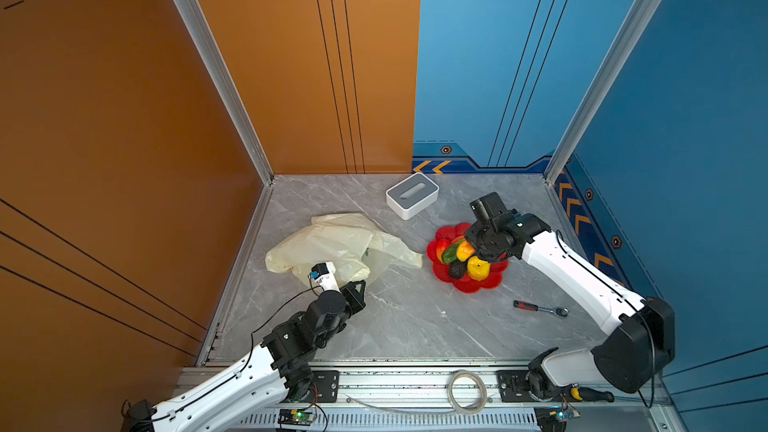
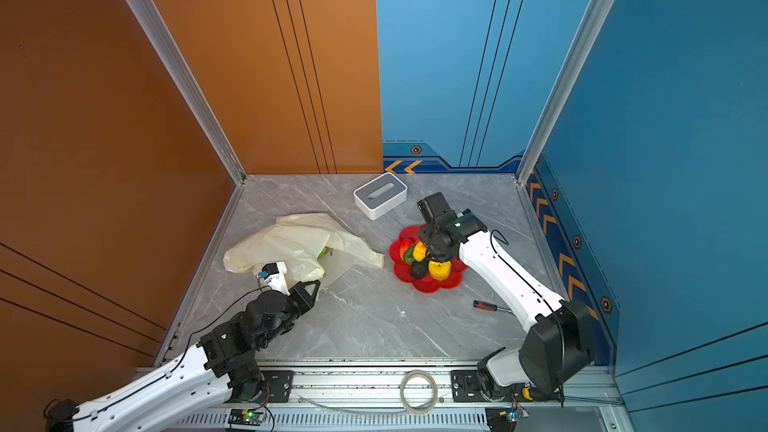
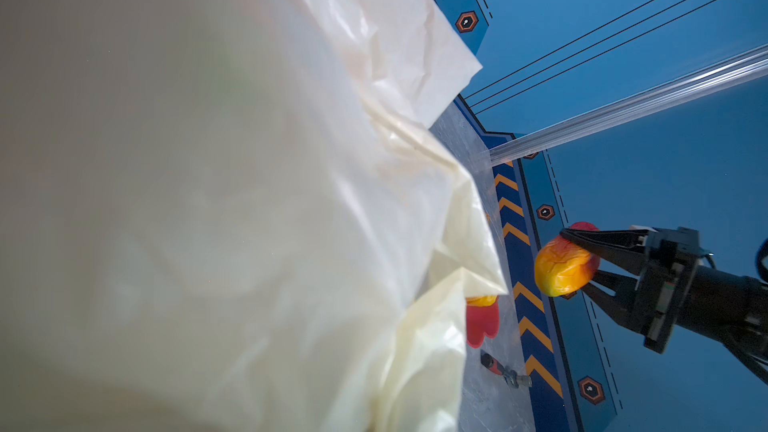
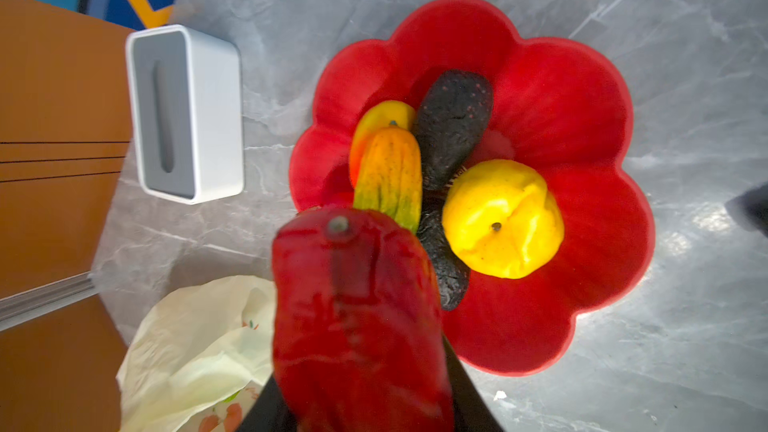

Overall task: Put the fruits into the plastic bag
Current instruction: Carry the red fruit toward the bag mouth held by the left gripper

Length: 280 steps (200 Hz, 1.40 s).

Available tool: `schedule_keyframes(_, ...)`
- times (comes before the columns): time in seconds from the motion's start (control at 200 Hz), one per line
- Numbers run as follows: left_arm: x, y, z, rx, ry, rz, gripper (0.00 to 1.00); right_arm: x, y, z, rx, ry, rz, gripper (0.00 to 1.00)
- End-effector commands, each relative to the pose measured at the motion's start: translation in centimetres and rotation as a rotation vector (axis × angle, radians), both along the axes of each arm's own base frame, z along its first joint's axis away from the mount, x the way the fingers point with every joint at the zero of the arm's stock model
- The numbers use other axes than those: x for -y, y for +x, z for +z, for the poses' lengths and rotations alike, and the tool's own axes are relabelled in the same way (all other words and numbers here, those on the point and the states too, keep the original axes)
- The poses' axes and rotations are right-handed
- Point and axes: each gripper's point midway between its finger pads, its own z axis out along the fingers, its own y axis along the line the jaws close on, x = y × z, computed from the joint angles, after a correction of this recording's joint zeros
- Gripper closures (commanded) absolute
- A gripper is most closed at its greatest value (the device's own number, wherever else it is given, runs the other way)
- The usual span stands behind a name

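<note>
The bag (image 1: pixel 332 243) lies crumpled at the left-centre of both top views on the grey desk (image 1: pixel 415 326), its mouth turned toward the red dish (image 1: pixel 478 283) just to its right. The left arm (image 1: pixel 249 376) reaches in from the lower left. The left jaws are pressed together on the bag's near edge, pinching the thin film — in the left wrist view the cream plastic hangs so close that it fills most of the picture. A patch of green and orange (image 2: pixel 324 251) shows in the bag's mouth; fruit or print, I cannot tell. The right arm (image 1: pixel 573 268) comes from the lower right, and the right jaws pinch a mango (image 3: pixel 563 265) over the dish — deep red in the right wrist view, orange-yellow in the left wrist view. In the dish lie a yellow pear (image 4: pixel 503 222), an avocado (image 4: pixel 453 126), a second dark fruit (image 4: pixel 442 272), an orange-green fruit (image 4: pixel 390 172) and a yellow-red mango (image 4: pixel 376 118). A white-and-grey box (image 1: pixel 412 195) stands at the upper centre of the desk, and a red-handled tool (image 1: pixel 540 308) lies below and right of the dish.
</note>
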Motion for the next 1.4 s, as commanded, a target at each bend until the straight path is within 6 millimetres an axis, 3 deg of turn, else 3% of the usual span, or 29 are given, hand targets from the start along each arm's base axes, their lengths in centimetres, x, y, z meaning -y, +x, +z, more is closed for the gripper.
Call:
schedule_keyframes(0.0, 0.0, 0.3, 0.9, 0.016, -0.003, 0.002, 1.00, -0.6, 1.1, 2.9, 0.173, 0.003, 0.102, 0.74)
schedule_keyframes(0.19, 0.0, 0.2, 1.1, 0.014, 0.000, -0.004, 1.00, -2.8, 1.3, 7.2, 0.411, 0.101, 0.259, 0.74)
schedule_keyframes(0.476, 0.3, 0.1, 1.6, 0.018, -0.002, -0.024, 1.00, -5.7, 0.7, 13.2, 0.667, 0.105, 0.496, 0.75)
schedule_keyframes(0.851, 0.3, -0.2, 2.1, 0.020, 0.002, -0.046, 1.00, -9.0, -2.9, 17.3, 0.966, -0.216, 0.845, 0.75)
schedule_keyframes(1.071, 0.6, -0.2, 2.6, 0.015, -0.007, -0.068, 1.00, -12.2, -6.8, 17.9, 1.178, -0.451, 1.119, 0.75)
schedule_keyframes(1.307, 0.7, -0.6, 2.6, -0.020, 0.023, -0.107, 1.00, -15.0, -10.5, 16.4, 1.376, -0.707, 1.331, 0.75)
schedule_keyframes(1.397, 0.8, -0.5, 2.8, -0.036, 0.021, -0.123, 1.00, -15.6, -11.0, 15.4, 1.394, -0.767, 1.361, 0.75)
